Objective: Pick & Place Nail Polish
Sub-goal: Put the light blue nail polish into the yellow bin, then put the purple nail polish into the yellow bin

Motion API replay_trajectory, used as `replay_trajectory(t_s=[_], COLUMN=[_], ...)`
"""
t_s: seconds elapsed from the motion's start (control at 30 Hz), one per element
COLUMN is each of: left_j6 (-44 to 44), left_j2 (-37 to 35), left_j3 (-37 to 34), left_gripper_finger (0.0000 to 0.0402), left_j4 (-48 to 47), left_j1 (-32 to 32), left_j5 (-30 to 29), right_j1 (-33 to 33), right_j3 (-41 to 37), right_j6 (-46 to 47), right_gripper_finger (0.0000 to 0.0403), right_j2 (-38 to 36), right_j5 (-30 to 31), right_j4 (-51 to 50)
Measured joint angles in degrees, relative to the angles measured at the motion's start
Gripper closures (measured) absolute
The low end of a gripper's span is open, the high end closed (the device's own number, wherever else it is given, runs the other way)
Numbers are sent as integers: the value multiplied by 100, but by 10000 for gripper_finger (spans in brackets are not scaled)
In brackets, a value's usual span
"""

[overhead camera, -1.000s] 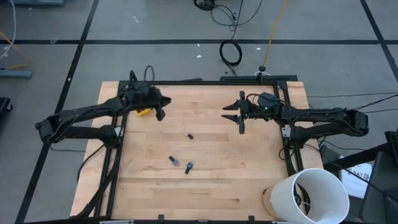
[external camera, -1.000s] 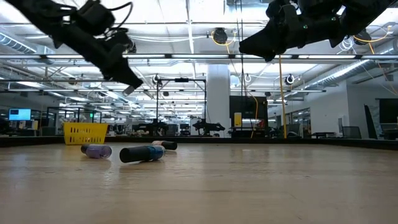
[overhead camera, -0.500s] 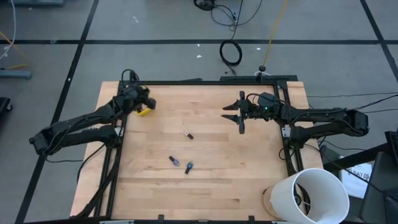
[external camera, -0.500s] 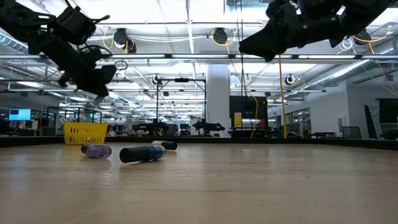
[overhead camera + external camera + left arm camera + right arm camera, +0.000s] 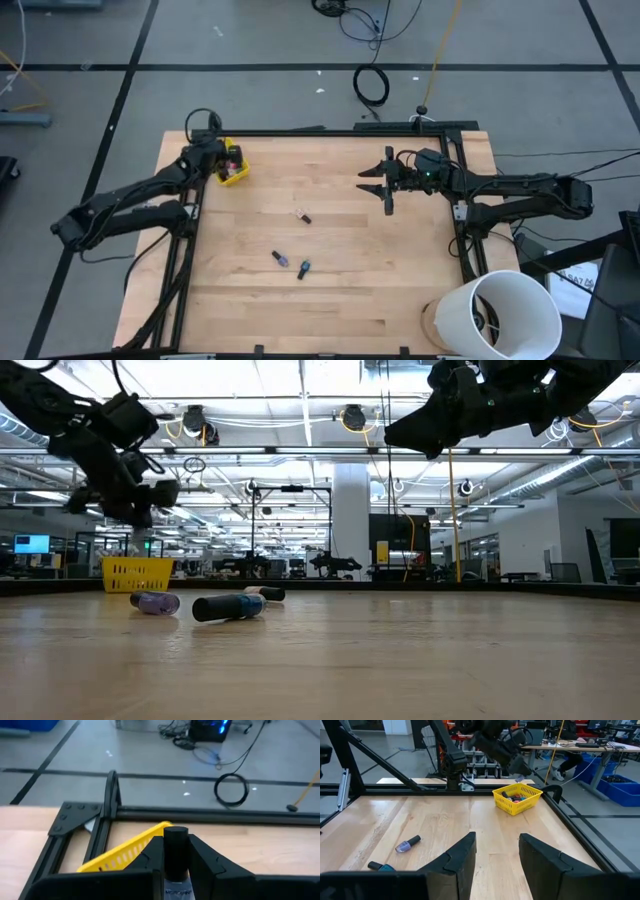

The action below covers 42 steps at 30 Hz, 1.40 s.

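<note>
Nail polish, held: one bottle [image 5: 176, 865] sits clamped between the fingers of the left end effector [image 5: 176, 857], dark cap up, pale label below; its colour cannot be told.
Left end effector: closed tight on that bottle, hanging just beside and above the yellow bin [image 5: 233, 168] at the desk's [image 5: 330, 300] far left corner.
Yellow bin: the right wrist view shows several small bottles already lying inside it [image 5: 517, 797]; how many cannot be counted.
Nail polish, loose: three bottles lie on the bare wood well apart from the left end effector, toward the middle of the desk: a pale one with a dark cap [image 5: 302, 215], a purple one [image 5: 279, 259], and a blue one [image 5: 303, 268] just beside the purple.
Right end effector: [image 5: 388, 190] waits partly open over the desk's far right side, holding nothing, well away from all three loose bottles.
Done: some bottles binned, one more lifted and brought to the bin.
Left: by the look of it, releasing this bottle into the bin, then fetching the three on the wood.
</note>
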Motion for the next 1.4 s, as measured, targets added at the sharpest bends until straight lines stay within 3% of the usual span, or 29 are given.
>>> replay_trajectory(t_s=[0.43,0.93,1.07,1.4], left_j6=[-82,-100,-113,31], left_j2=[847,918,918,916], left_j3=[0,0,0,5], left_gripper_finger=[346,339,304,164], left_j4=[64,54,39,17], left_j1=[283,279,280,279], left_j5=[-1,-1,7,-14], right_j1=[-2,-1,-2,-1], right_j3=[0,0,0,0], right_j6=[0,3,3,5], right_gripper_finger=[264,264,264,264], right_j2=[0,0,0,0], right_j5=[0,0,0,0], right_j4=[-2,0,-2,-2])
